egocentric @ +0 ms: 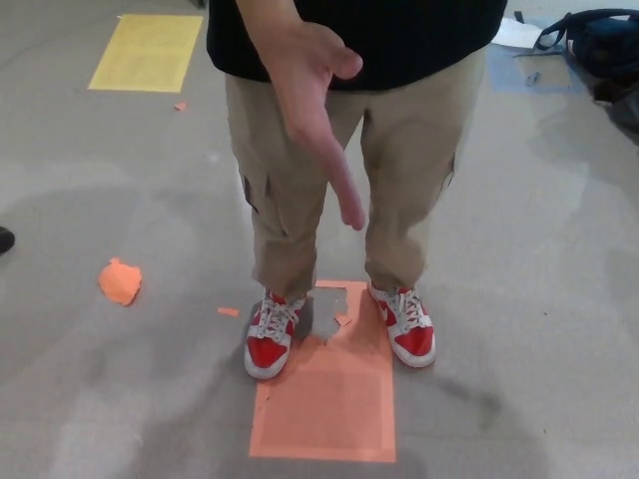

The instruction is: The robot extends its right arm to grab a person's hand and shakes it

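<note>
Fingers: robot's unseen, state unknown | person's hand [310, 110] offered, open | grab, shake not yet done

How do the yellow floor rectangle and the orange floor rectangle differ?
The yellow floor rectangle lies far back at the left, intact, with nobody on it. The orange floor rectangle lies near, torn at its top edge, with the person's red-and-white sneakers on that edge. Both lie flat.

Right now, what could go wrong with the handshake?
No robot hand shows yet, so the reach starts blind and might miss the person's hand. That hand hangs with its fingers pointing down, so a grab could catch only fingers. The person stands on a torn orange floor sheet, which might slip.
</note>
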Robot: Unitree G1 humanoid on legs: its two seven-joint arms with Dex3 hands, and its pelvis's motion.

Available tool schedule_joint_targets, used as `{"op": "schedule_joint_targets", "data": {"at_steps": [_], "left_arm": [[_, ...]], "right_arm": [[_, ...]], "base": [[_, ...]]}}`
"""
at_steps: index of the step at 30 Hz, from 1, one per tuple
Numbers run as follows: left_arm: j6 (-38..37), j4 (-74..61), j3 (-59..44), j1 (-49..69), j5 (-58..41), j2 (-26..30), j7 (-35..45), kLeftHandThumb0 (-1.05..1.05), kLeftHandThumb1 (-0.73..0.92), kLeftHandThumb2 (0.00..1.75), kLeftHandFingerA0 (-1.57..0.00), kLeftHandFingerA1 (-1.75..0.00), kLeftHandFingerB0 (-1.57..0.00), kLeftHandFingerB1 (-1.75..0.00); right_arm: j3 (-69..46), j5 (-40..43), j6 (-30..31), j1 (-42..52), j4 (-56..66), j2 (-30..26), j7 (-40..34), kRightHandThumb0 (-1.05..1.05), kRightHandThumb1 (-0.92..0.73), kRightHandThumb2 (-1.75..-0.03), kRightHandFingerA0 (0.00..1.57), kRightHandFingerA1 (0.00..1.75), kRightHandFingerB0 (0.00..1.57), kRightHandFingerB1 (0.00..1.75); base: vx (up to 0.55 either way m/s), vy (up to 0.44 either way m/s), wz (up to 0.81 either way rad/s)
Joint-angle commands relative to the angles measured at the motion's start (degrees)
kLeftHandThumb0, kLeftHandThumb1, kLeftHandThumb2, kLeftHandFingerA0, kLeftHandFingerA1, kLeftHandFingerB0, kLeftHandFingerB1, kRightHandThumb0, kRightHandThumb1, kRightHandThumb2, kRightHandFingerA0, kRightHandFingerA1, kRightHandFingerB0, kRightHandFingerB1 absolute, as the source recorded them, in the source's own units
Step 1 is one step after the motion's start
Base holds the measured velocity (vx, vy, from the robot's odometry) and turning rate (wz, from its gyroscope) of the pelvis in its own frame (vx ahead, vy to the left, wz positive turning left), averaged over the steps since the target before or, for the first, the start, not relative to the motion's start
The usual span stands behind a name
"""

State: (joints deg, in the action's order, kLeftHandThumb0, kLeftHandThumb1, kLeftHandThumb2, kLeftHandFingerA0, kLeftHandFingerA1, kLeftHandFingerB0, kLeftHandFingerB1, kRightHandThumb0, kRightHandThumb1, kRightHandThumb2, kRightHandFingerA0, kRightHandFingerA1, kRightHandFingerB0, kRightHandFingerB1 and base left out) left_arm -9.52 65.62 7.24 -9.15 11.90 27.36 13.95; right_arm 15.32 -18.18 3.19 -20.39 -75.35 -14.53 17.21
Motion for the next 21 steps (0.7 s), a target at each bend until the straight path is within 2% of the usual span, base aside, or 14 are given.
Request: {"op": "schedule_joint_targets", "data": {"at_steps": [1, 3, 4, 5, 6, 7, 8, 9, 10, 13, 15, 17, 18, 21], "left_arm": [[-3.02, 1.54, 0.49, -0.05, 0.63, 1.27, 2.78, -0.48, 0.85, 0.65, -0.33, -0.38, -0.28, -0.33], [-3.24, 1.72, 0.4, -0.21, 0.63, 1.26, 2.66, -0.48, 0.85, 0.65, -0.32, -0.38, -0.28, -0.34], [-3.45, 1.77, 0.41, -0.16, 0.67, 1.17, 2.69, -0.48, 0.85, 0.65, -0.3, -0.37, -0.28, -0.34], [-3.67, 1.79, 0.46, -0.07, 0.71, 1.05, 2.73, -0.48, 0.85, 0.65, -0.3, -0.37, -0.28, -0.34], [-3.77, 1.74, 0.25, 0.02, 0.49, 1.02, 2.87, -0.47, 0.84, 0.65, -0.31, -0.38, -0.26, -0.34], [-3.85, 1.66, -0.08, 0.12, 0.14, 1.0, 3.07, -0.47, 0.84, 0.65, -0.31, -0.38, -0.26, -0.34], [-4.3, 1.5, 0.37, 0.28, 0.72, 1.27, 2.79, -0.48, 0.85, 0.65, -0.32, -0.38, -0.27, -0.34], [-4.14, 1.51, 0.36, 0.35, 0.8, 1.34, 2.65, -0.47, 0.85, 0.65, -0.32, -0.37, -0.27, -0.33], [-3.99, 1.55, 0.27, 0.35, 0.73, 1.33, 2.63, -0.47, 0.85, 0.65, -0.32, -0.37, -0.27, -0.33], [-4.01, 1.67, 0.09, 0.21, 0.48, 1.22, 3.01, -0.47, 0.85, 0.65, -0.31, -0.38, -0.26, -0.33], [-4.11, 1.61, -0.08, -0.18, 0.3, 1.67, 3.66, -0.48, 0.85, 0.65, -0.31, -0.38, -0.27, -0.34], [-3.85, 1.56, 0.1, -0.34, 0.51, 1.83, 3.73, -0.48, 0.86, 0.65, -0.31, -0.38, -0.26, -0.33], [-3.69, 1.51, 0.21, -0.24, 0.72, 2.21, 3.67, -0.49, 0.85, 0.65, -0.32, -0.38, -0.26, -0.33], [-3.82, 1.47, -0.06, 0.39, 0.38, 2.3, 3.97, -0.49, 0.85, 0.65, -0.32, -0.39, -0.23, -0.32]], "right_arm": [[0.02, -0.88, -1.71, -0.01, -0.87, -1.33, 0.33, -0.79, -0.92, -0.73, 0.26, 0.35, 0.16, 0.29], [-1.21, 0.21, -2.64, 0.07, -0.4, -1.21, -0.93, -0.77, -0.92, -0.73, 0.23, 0.35, 0.13, 0.3], [-2.08, 0.92, -4.15, 0.4, 0.3, -1.19, -1.89, -0.7, -0.92, -0.74, 0.11, 0.28, 0.11, 0.27], [-3.01, 1.65, -5.92, 0.79, 1.12, -1.19, -2.96, -0.7, -0.92, -0.74, 0.11, 0.28, 0.11, 0.27], [-3.59, 1.93, -7.93, 0.97, 2.61, -1.1, -4.4, -0.67, -0.77, -1.08, 0.04, 0.34, 0.04, 0.33], [-4.19, 2.11, -10.41, 1.15, 4.63, -0.96, -6.25, -0.67, -0.77, -1.08, 0.04, 0.34, 0.04, 0.33], [-4.07, 1.64, -10.98, 0.95, 5.87, -0.89, -6.92, -0.76, -0.82, -1.09, 0.07, 0.28, 0.07, 0.27], [-4.66, 1.6, -10.26, 1.71, 13.43, -0.68, -8.44, -0.82, -0.83, -1.11, 0.06, 0.24, 0.06, 0.2], [-4.97, 1.64, -9.73, 2.21, 16.75, -0.61, -8.95, -0.82, -0.83, -1.11, 0.06, 0.24, 0.06, 0.2], [-5.09, -0.93, -4.39, 5.52, 33.59, -0.99, -11.32, -0.89, -0.84, -1.12, 0.06, 0.23, 0.06, 0.18], [-5.77, -4.53, 3.89, 7.72, 56.52, -1.68, -8.7, -0.87, -0.84, -1.14, 0.02, 0.24, 0.01, 0.19], [-6.51, -5.33, 6.36, 8.03, 64.38, -1.65, -7.19, -0.89, -0.83, -1.13, 0.03, 0.24, 0.02, 0.2], [-7.17, -5.92, 9.47, 7.35, 74.25, -1.44, -4.27, -0.91, -0.84, -1.14, 0.05, 0.31, 0.04, 0.18], [-6.89, -8.02, 13.9, 6.66, 83.55, -0.81, -1.37, -0.89, -0.81, -1.11, 0.06, 0.29, 0.05, 0.21]], "base": [[0.0, 0.0, 0.0], [0.0, 0.0, 0.0], [0.0, 0.0, 0.0], [0.0, 0.0, 0.0], [0.0, 0.0, 0.0], [0.0, 0.0, 0.0], [0.0, 0.0, 0.0], [0.0, 0.0, 0.0], [0.0, 0.0, 0.0], [0.0, 0.0, 0.0], [0.0, 0.0, 0.0], [0.0, 0.0, 0.0], [0.0, 0.0, 0.0], [0.0, 0.0, 0.0]]}}
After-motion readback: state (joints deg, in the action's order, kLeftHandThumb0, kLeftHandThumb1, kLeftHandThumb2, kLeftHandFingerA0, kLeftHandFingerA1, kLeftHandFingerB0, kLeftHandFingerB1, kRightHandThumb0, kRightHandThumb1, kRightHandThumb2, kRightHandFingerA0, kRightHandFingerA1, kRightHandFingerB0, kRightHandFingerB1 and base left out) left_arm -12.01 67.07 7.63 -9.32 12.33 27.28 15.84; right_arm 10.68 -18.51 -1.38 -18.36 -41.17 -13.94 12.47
